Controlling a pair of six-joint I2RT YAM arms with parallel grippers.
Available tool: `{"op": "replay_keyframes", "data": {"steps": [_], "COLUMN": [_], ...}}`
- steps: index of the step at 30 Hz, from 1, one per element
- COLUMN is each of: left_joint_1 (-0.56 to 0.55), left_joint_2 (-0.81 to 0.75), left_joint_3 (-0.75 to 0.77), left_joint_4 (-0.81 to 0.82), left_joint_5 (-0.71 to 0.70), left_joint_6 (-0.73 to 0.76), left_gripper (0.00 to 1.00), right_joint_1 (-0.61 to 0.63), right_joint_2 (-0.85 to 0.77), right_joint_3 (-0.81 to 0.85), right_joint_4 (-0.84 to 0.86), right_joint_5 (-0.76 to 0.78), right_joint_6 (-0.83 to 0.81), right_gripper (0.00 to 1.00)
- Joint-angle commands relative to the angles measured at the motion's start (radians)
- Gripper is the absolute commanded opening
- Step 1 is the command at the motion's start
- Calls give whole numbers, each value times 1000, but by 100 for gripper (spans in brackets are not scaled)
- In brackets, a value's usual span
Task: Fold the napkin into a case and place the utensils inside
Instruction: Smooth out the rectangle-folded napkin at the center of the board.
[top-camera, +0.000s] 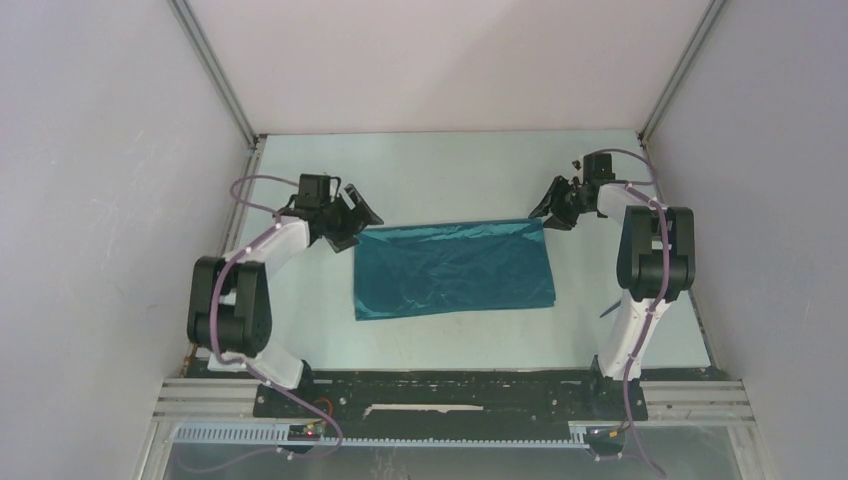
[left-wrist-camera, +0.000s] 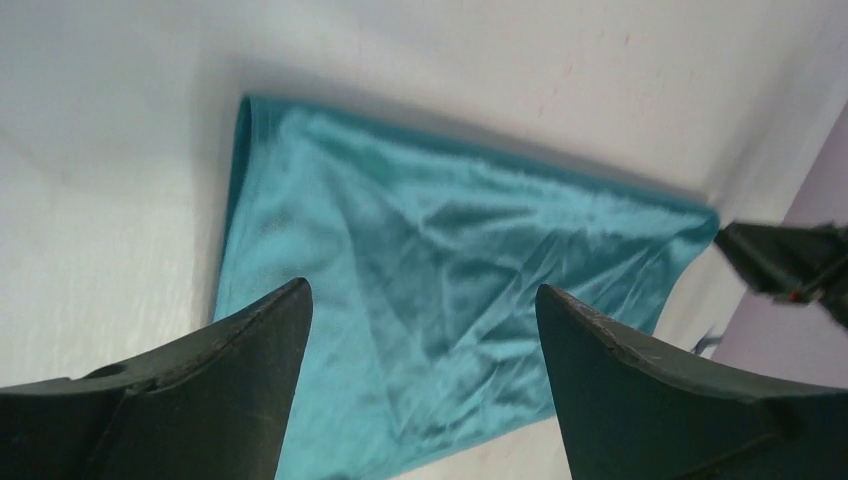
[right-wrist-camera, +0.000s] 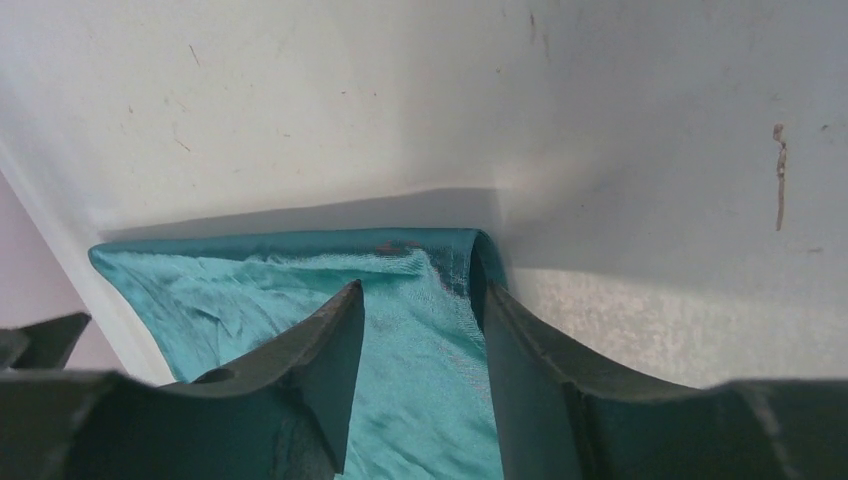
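Note:
The teal napkin (top-camera: 450, 268) lies flat on the table as a wide folded oblong, slightly creased. It also shows in the left wrist view (left-wrist-camera: 430, 270) and the right wrist view (right-wrist-camera: 250, 290). My left gripper (top-camera: 357, 225) is open and empty just above the napkin's far left corner, jaws wide over the cloth (left-wrist-camera: 422, 288). My right gripper (top-camera: 550, 212) is at the far right corner, jaws apart with the cloth's folded edge lying below and between them (right-wrist-camera: 422, 290). The utensils are not clearly in view; a thin dark sliver (top-camera: 607, 312) shows beside the right arm.
The pale table (top-camera: 450, 170) is boxed in by walls on the left, right and back. The arm bases stand at the near edge on a black rail (top-camera: 450, 390). The right gripper's tip shows in the left wrist view (left-wrist-camera: 790, 260).

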Motion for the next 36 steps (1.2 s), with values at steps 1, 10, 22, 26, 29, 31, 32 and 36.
{"op": "replay_keyframes", "data": {"steps": [1,10,22,26,29,31,32,36], "left_joint_1": [-61,-132,-228,-239,-241,-241,-241,-242], "left_joint_2": [-203,-516,-603,-647,-652,-648,-645,-632], "left_joint_3": [-86,-328,-416,-436,-433,-432,-432,-423], "left_joint_4": [-118,-305,-331,-317,-324,-328,-332,-380], "left_joint_5": [-73,-227,-241,-257,-269,-268,-267,-313], "left_joint_6": [104,98,12,-6,-4,-1,0,-26], "left_gripper": [87,74,58,58,58,57,57,63], "right_joint_1": [-5,20,58,58,58,58,58,58], "right_joint_2": [-10,-299,-533,-540,-545,-563,-572,-579], "right_joint_3": [7,-250,-546,-572,-573,-573,-573,-574], "right_joint_4": [-19,-156,-237,-235,-234,-237,-242,-263], "right_joint_5": [-15,207,236,253,269,271,270,306], "right_joint_6": [-8,59,81,96,86,75,69,63], "right_gripper": [54,65,43,41,40,43,45,47]}}
